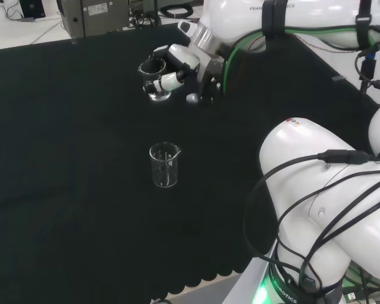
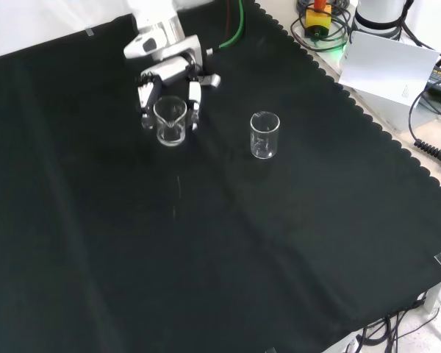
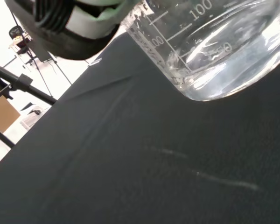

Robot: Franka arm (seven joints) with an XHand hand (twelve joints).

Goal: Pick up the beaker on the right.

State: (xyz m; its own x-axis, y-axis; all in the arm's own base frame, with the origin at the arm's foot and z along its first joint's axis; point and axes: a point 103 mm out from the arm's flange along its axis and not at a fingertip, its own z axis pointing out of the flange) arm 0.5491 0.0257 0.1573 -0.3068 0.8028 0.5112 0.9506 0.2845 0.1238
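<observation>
From my station I see the hand [image 2: 169, 81] wrapped around a clear beaker [image 2: 170, 120]: in the front view its fingers [image 2: 194, 99] curl down on both sides of the glass, so the grip is closed round it rather than spread. In the head view the same held beaker [image 1: 157, 81] sits inside the curled fingers, tilted a little, with the white arm [image 1: 329, 209] large at the right of that view. The wrist view shows the beaker's rounded base [image 3: 224, 60] with printed graduation marks, and black cloth [image 3: 130, 177] visible beneath it; the bottom looks clear of the cloth there, though I cannot judge how high it is. A dark part of the hand [image 3: 70, 28] shows next to the glass.

A second beaker [image 2: 264, 134] stands upright on the black cloth [image 2: 242, 257], well apart from the hand, to the right of the held one in the front view. In the head view this free beaker [image 1: 164, 164] stands nearer the camera than the hand, untouched.
</observation>
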